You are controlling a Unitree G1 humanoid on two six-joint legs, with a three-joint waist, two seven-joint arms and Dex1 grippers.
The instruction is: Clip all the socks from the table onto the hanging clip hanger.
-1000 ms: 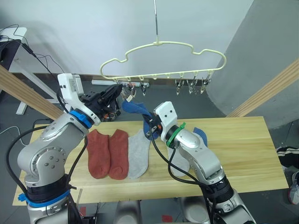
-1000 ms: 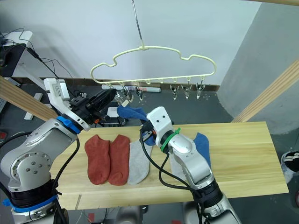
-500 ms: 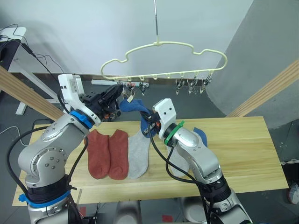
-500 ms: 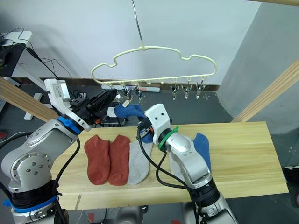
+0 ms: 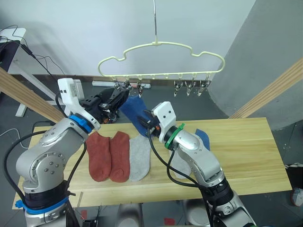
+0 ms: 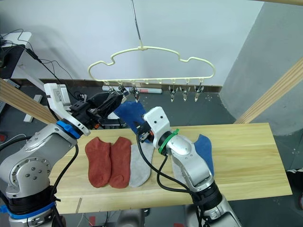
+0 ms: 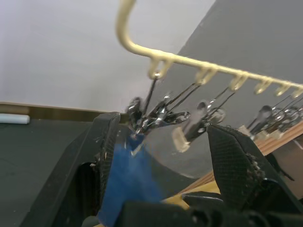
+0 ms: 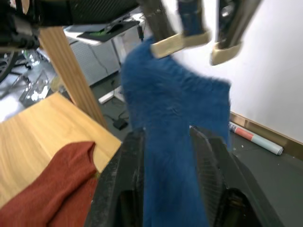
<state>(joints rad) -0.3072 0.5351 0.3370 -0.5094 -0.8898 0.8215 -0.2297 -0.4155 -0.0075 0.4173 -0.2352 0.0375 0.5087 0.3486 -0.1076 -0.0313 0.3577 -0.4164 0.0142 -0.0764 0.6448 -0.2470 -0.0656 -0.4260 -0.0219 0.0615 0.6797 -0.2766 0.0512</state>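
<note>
The cream clip hanger (image 5: 161, 45) hangs above the table (image 5: 246, 151). A blue sock (image 5: 133, 108) dangles from one of its left clips (image 7: 142, 124). My left gripper (image 5: 120, 94) is open, its fingers (image 7: 107, 156) standing on either side of that clip. Lower down, my right gripper (image 5: 145, 119) is open with the blue sock (image 8: 176, 113) loose between its fingers (image 8: 129, 184). On the table lie two rust-red socks (image 5: 100, 156), a grey sock (image 5: 140, 159), a second grey sock (image 5: 176, 164) partly under my right arm, and another blue sock (image 5: 203, 137).
Several free clips (image 5: 188, 88) hang along the hanger's right half. Slanted wooden poles (image 5: 265, 94) rise at both sides of the table. A white desk with cables (image 5: 14, 42) stands at the far left.
Both grippers have opened. The left fingers have spread away from the clip, which now holds the blue sock. The hanger has swung slightly left.
</note>
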